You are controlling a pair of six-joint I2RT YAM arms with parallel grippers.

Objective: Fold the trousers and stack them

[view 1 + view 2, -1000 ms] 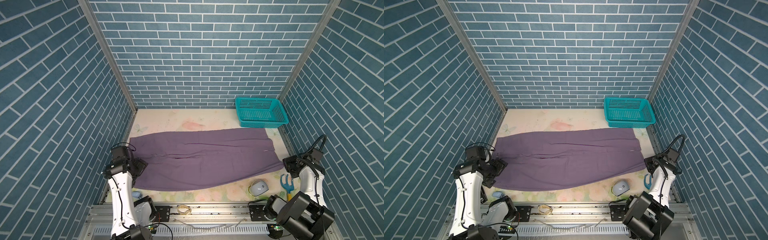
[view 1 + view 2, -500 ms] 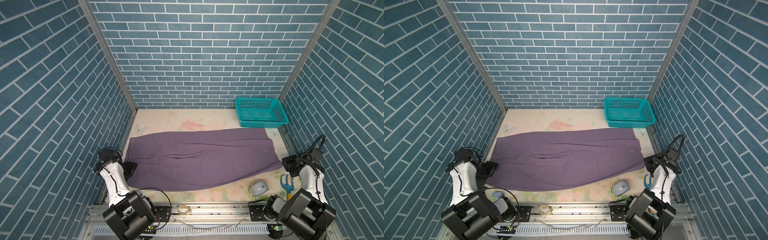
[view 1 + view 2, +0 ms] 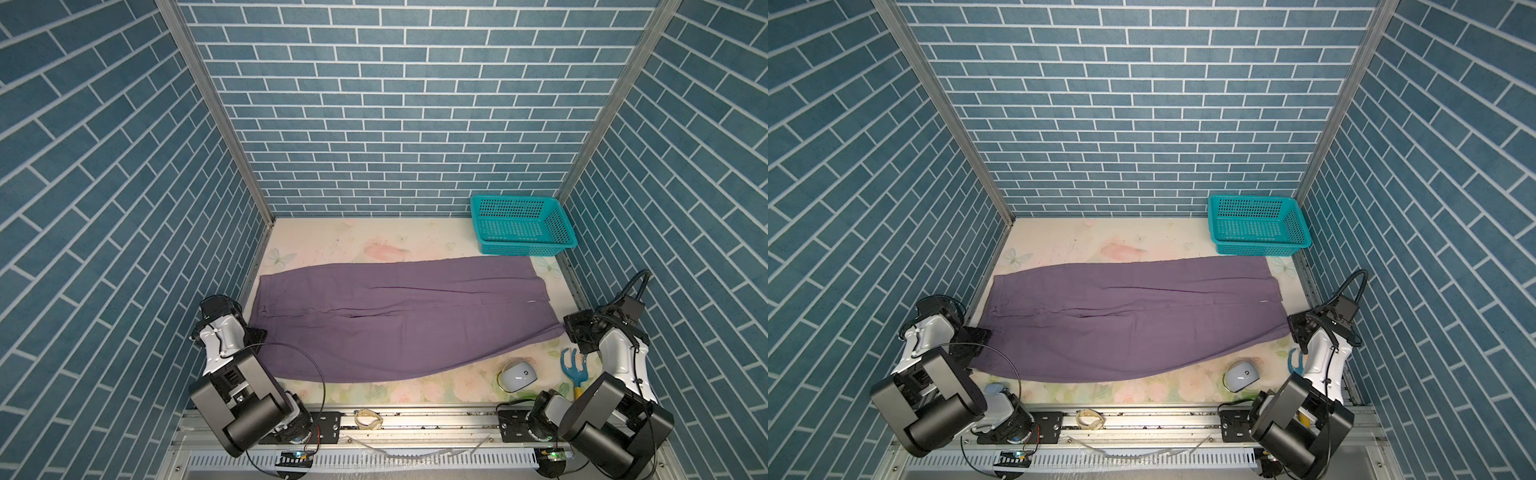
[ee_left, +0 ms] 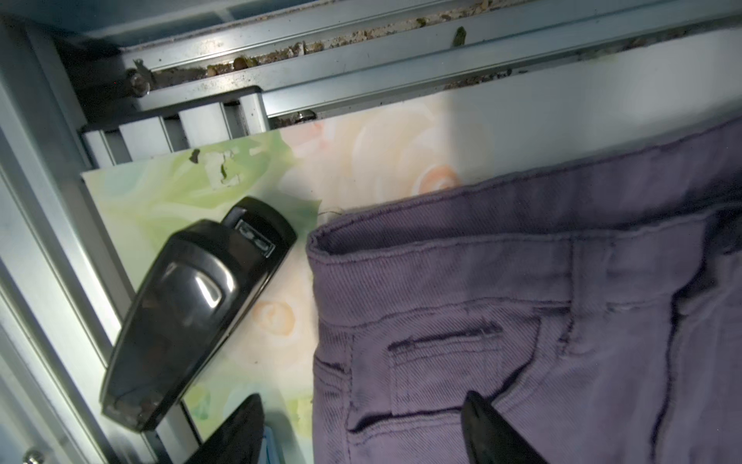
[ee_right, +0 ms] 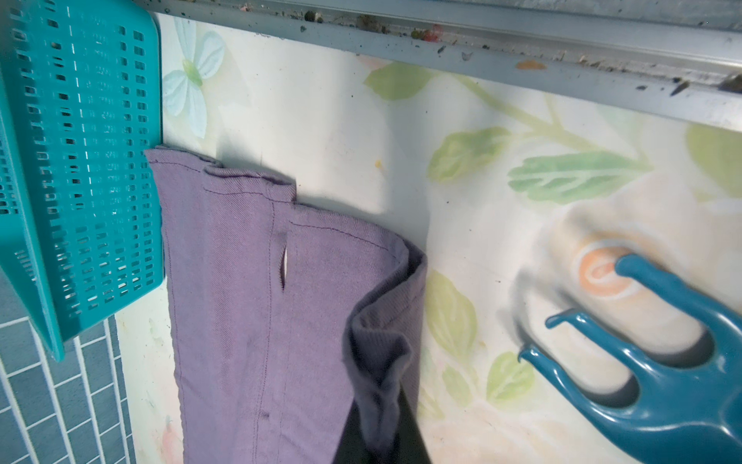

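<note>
The dusty-purple trousers (image 3: 395, 324) (image 3: 1129, 320) lie flat across the table, waist at the left and leg hems at the right. My left gripper (image 3: 255, 332) (image 3: 976, 332) is low at the waist's near left corner. In the left wrist view it (image 4: 361, 397) is open, one finger over the waistband and pocket (image 4: 522, 321), the other over bare table. My right gripper (image 3: 571, 332) (image 3: 1292, 328) is at the near hem corner. The right wrist view shows it (image 5: 379, 409) shut on a bunched fold of the hem (image 5: 261, 301).
A teal basket (image 3: 521, 226) (image 3: 1258, 226) (image 5: 80, 160) stands at the back right, against the far hem. A grey mouse (image 3: 517, 376) and a blue toy rake (image 3: 575, 370) (image 5: 662, 381) lie near the front right. A black device (image 4: 192, 305) lies beside the waistband by the left rail.
My left arm has folded down from upright and its gripper has sunk to the waist's near corner, jaws a little narrower. The right arm and the trousers have stayed put.
</note>
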